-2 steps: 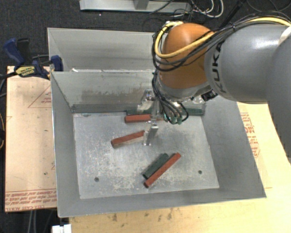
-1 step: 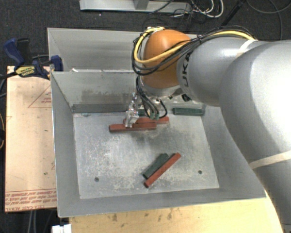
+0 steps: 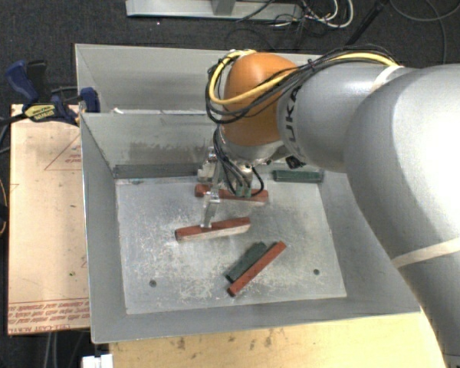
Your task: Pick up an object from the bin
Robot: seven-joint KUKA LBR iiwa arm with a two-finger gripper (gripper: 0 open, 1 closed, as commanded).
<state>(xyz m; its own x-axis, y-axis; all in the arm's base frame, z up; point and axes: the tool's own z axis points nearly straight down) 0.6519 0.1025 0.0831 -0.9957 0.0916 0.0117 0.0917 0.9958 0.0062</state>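
- The gripper (image 3: 210,221) is low in the middle of the bin (image 3: 100,205), its tip down at a red bar (image 3: 231,228) lying flat on the floor. I cannot tell whether it touches the bar.
- Whether the gripper is open or closed cannot be told; nothing is seen held in it.
- A second red bar (image 3: 253,197) lies just behind, partly under the wrist. A dark bar (image 3: 245,259) and a third red bar (image 3: 261,267) lie side by side nearer the front, and a green bar (image 3: 297,176) lies by the right wall.
- The step in hand looks like the grasp of the middle red bar.
- To do it well, straddle the bar across its narrow width, near its middle so it lifts level. Go down close to the floor, close firmly, then rise straight — clear of the second red bar.
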